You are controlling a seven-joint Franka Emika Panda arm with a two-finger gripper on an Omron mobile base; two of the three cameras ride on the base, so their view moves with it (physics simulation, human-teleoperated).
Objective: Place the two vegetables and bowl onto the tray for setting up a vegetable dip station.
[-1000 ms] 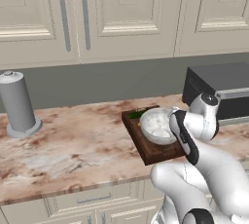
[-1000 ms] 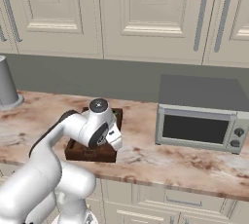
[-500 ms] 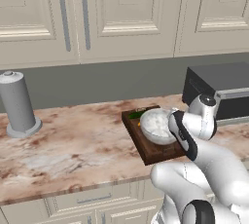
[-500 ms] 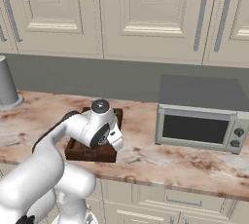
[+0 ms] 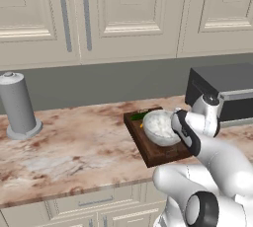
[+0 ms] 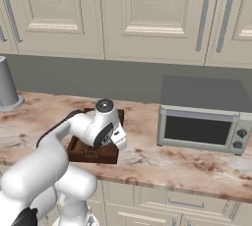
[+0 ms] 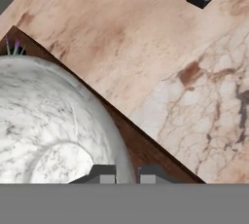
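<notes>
The round whitish-grey bowl (image 7: 53, 121) is showing a smooth, mottled, marble-like finish. The dark brown rectangular tray (image 5: 157, 156) is looking like matt wood. The pink-beige veined stone surface (image 5: 74, 152) is appearing polished. The grey box-shaped toaster oven (image 6: 202, 114) and grey upright cylinder (image 5: 19, 105) are looking like dull metal.

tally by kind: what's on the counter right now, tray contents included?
Tray: 1
Bowl, on the tray, gripper shut on its rim: 1
Vegetables on the tray behind the bowl: 2, dark-green vegetable and carrot
Grey canister: 1
Toaster oven: 1
Total: 6
</notes>
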